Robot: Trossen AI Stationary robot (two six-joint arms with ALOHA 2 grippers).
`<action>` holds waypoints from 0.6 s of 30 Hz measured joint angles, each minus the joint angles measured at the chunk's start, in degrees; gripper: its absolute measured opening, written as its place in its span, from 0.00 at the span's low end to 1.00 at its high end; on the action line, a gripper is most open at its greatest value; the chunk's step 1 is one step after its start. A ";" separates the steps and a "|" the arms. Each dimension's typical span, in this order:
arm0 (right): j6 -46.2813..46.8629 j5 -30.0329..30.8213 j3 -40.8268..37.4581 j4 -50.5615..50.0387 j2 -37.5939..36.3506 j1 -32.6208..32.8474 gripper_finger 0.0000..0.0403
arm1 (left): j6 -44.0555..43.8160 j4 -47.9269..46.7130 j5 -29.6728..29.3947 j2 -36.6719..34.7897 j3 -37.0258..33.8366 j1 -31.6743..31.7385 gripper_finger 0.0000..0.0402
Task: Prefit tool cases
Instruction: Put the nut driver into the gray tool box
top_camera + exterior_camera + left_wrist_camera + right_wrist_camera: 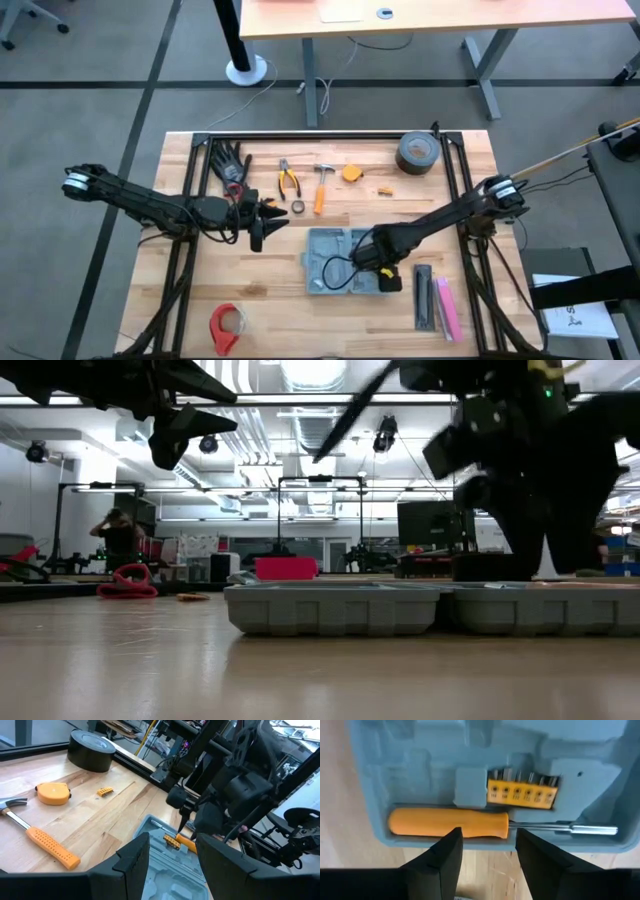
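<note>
Pale wooden tabletop (260,290), moulded blue-grey plastic tool case (485,785), smooth orange-handled screwdriver (450,824), right end effector (487,851) spread above

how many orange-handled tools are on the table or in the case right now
2. An orange-handled hammer lies on the wooden table behind the blue-grey plastic tool case; an orange-handled screwdriver sits in the case's tray. The arms may hide others.

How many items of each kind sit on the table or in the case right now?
Tool case: 1
Tape rolls, black and red: 2
Hand tools, hammer, pliers, screwdriver: 3
Tape measure: 1
Bit holders: 2
Gloves: 1
Bars: 2
Small ring: 1
Total: 13
</note>
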 joint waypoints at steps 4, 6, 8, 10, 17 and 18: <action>-0.03 -0.75 -0.08 0.02 1.61 0.00 0.44 | -0.02 -0.02 0.00 0.00 0.00 0.00 0.42; 0.02 -1.49 -0.56 1.47 2.22 0.00 0.44 | -0.02 -0.03 0.00 0.00 0.00 0.00 0.42; 0.04 -2.18 -1.23 3.29 2.46 0.00 0.44 | -0.02 -0.05 0.00 0.00 0.00 0.00 0.42; 0.04 -3.00 -1.46 3.81 2.66 -0.09 0.44 | -0.03 -0.05 0.02 0.00 0.00 0.00 0.42; 2.59 -1.66 -1.30 0.33 -0.20 -0.47 0.45 | -0.26 -0.16 0.04 0.00 0.00 0.00 0.42; 3.20 -0.90 -0.62 -0.75 -1.05 -0.49 0.45 | -0.26 -0.21 0.04 0.00 0.00 0.00 0.42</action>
